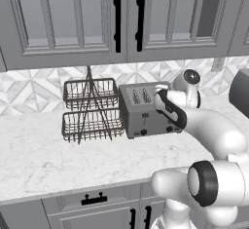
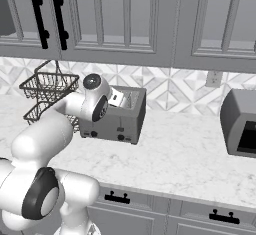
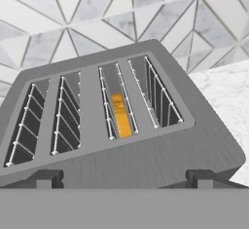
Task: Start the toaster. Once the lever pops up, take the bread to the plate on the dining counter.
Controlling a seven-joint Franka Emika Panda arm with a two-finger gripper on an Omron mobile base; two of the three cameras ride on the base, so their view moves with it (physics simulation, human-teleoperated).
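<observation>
The grey four-slot toaster [image 3: 121, 157] lies just below my hand, seen from above. A golden-orange slice of bread [image 3: 120, 116] sits low in its third slot from the left. My gripper [image 3: 124, 178] is open, its fingertips [image 3: 44, 177] spread wide over the toaster's near edge with nothing between them. From the base, the toaster [image 1: 146, 113] stands against the tiled wall, my arm reaching over its right end. The right base view shows the toaster [image 2: 117, 116] behind my wrist. The plate and the dining counter are out of view.
A two-tier wire basket rack [image 1: 90, 108] stands right beside the toaster, also seen as the rack [image 2: 47, 91]. A dark boxy appliance [image 2: 240, 121] sits further right on the marble counter [image 2: 175, 154]. Grey wall cabinets [image 1: 121, 18] hang overhead.
</observation>
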